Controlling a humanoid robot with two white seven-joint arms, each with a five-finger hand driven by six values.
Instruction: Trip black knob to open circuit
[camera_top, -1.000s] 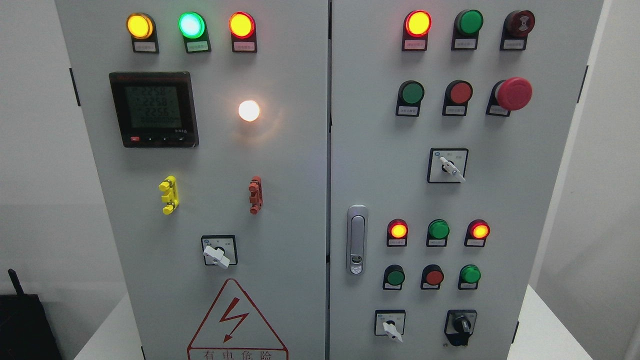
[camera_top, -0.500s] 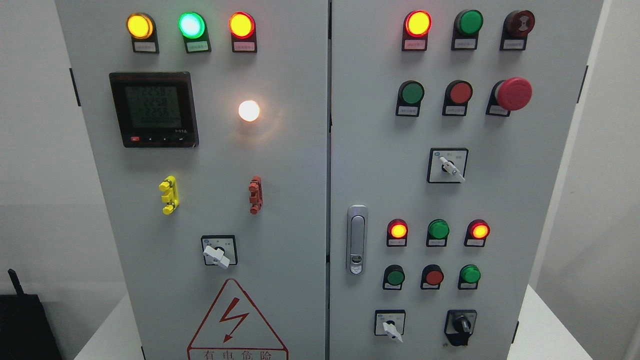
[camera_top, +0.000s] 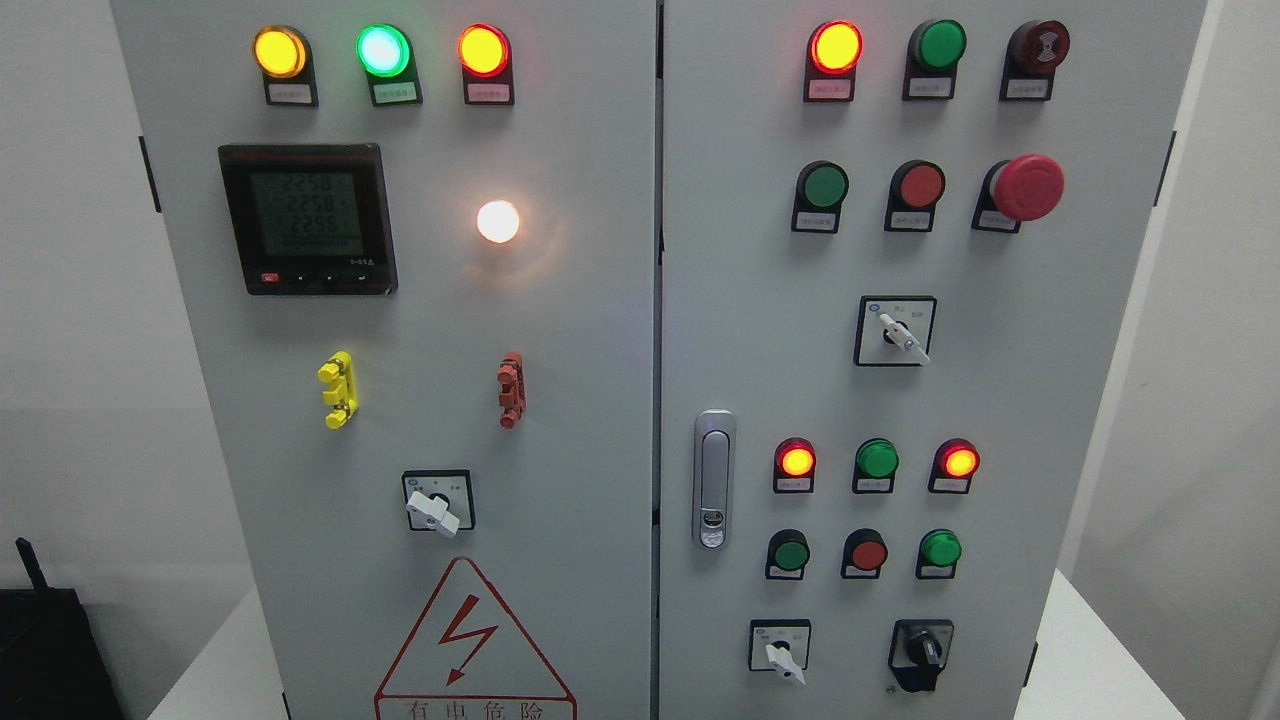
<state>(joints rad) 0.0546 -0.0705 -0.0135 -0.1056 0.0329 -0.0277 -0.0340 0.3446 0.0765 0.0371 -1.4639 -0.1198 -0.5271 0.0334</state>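
In the head view, a grey two-door control cabinet (camera_top: 600, 330) is seen head-on, and neither robot hand is in view, so whether the fingers are spread or curled cannot be told. The black knob (camera_top: 922, 652) is mounted near the bottom right corner of the right door, its handle standing close to upright. Just to its left a white-handled selector switch (camera_top: 781, 655) is fitted, and above it a row of green and red push buttons (camera_top: 866, 552) is set. A door latch (camera_top: 714, 478) is fixed at the left edge of the right door, and a red mushroom button (camera_top: 1026, 187) stands out near that door's upper right. The task is judged not yet begun: the knob is untouched. An approach is called for next, probably by the right arm from below, with the fingers closed around the knob's handle before it is turned, and the neighbouring white switch left undisturbed.
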